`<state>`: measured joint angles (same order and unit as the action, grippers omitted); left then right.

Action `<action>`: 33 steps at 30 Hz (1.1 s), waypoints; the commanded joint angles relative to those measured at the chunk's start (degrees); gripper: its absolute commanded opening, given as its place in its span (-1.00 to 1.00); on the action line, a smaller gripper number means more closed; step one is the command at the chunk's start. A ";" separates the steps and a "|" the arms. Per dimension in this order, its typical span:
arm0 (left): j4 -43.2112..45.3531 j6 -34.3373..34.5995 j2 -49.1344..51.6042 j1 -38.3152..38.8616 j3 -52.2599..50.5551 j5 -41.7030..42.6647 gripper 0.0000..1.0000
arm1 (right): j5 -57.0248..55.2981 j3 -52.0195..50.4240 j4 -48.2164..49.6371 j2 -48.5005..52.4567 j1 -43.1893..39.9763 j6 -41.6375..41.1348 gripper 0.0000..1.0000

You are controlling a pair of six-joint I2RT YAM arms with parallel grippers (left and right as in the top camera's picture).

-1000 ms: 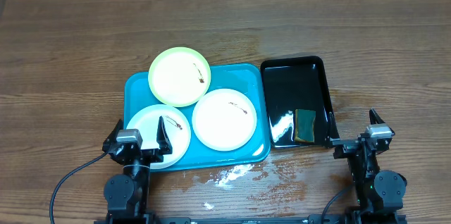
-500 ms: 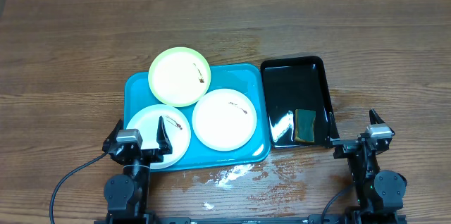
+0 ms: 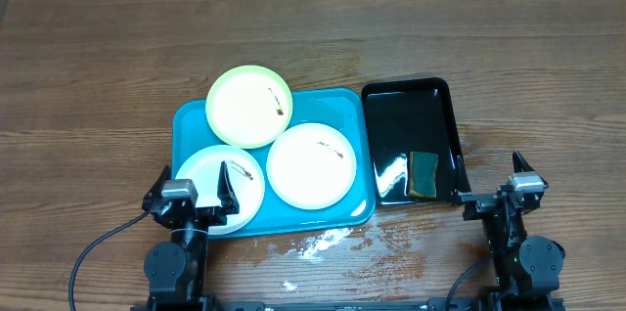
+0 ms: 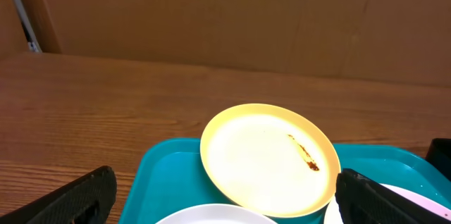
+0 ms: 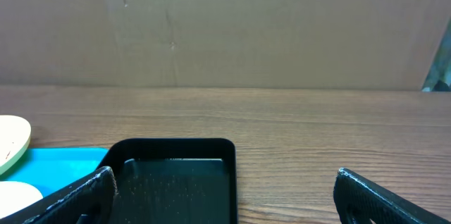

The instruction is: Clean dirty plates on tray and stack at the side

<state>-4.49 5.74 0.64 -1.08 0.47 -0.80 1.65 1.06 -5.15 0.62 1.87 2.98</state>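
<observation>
The turquoise tray (image 3: 344,115) holds three plates. A pale yellow-green plate (image 3: 243,106) sits on its far left corner with a brown smear. A white plate (image 3: 305,169) lies at the middle, smeared. Another white plate (image 3: 207,176) lies at the near left corner, smeared. My left gripper (image 3: 191,194) is open and empty at the tray's near left corner, over the white plate. In the left wrist view the yellow-green plate (image 4: 264,157) and tray (image 4: 173,175) show between the open fingers (image 4: 225,196). My right gripper (image 3: 501,186) is open and empty, right of the black tray.
A glossy black tray (image 3: 403,106) stands right of the turquoise tray, with a green-and-yellow sponge (image 3: 424,174) in its near end. It also shows in the right wrist view (image 5: 176,171). White residue (image 3: 318,243) marks the table near the tray's front. Cardboard stands behind the table.
</observation>
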 commanded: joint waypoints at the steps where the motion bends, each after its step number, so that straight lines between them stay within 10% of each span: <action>1: 0.07 -1.05 -0.39 0.46 -0.17 0.61 0.99 | -0.04 -0.61 0.46 -0.46 0.04 0.07 1.00; 19: 0.07 -1.05 -0.39 0.46 -0.20 0.61 0.99 | 6.12 11.43 -4.94 1.81 0.02 -2.67 1.00; 33: 0.07 -1.05 -0.39 0.46 -0.20 0.61 1.00 | 13.09 81.15 -64.94 61.07 0.04 -3.45 1.00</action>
<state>-4.43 5.72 0.60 -1.08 0.47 -0.64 9.89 71.31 -64.53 53.34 1.89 -0.23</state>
